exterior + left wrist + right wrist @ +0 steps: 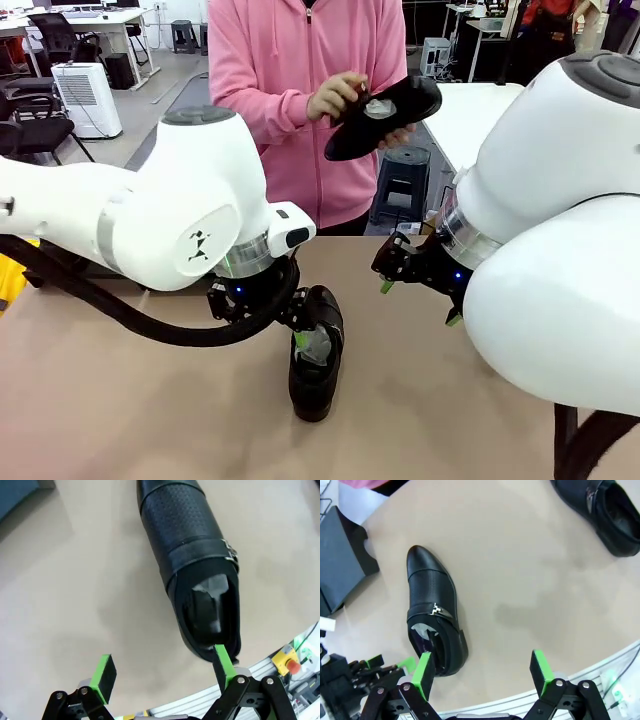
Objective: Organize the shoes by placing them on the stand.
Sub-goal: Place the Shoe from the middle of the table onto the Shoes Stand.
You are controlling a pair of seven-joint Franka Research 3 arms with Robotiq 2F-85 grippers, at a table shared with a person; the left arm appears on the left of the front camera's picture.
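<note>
On the tan table (120, 400), right under the left gripper (300, 330), a buckled shoe (316, 365) is seen lying on its sole with white paper stuffed inside. Step judged: approach for a pick, nothing lifted yet.

The left gripper is spread fully wide and nothing is held. In the left wrist view one green pad (223, 662) sits right at the shoe's heel rim, though contact can't be confirmed. The other pad (105, 672) is over bare table, off to the side, so the shoe isn't straddled.

Next move, as judged: the gripper needs to be shifted sideways until the heel or the opening's rim lies between the pads. It is then to be lowered and closed, and the shoe carried to the stand.

The right gripper (482, 676) is likewise wide open and empty, hovering over bare table near the same shoe. A second shoe (600, 510) is lying farther off on the table. A third shoe (385, 115) is held in the person's hands (338, 97) across the table. A dark flat panel (342, 572) at the table's edge is probably the stand; no shoe is seen on its visible part.
</note>
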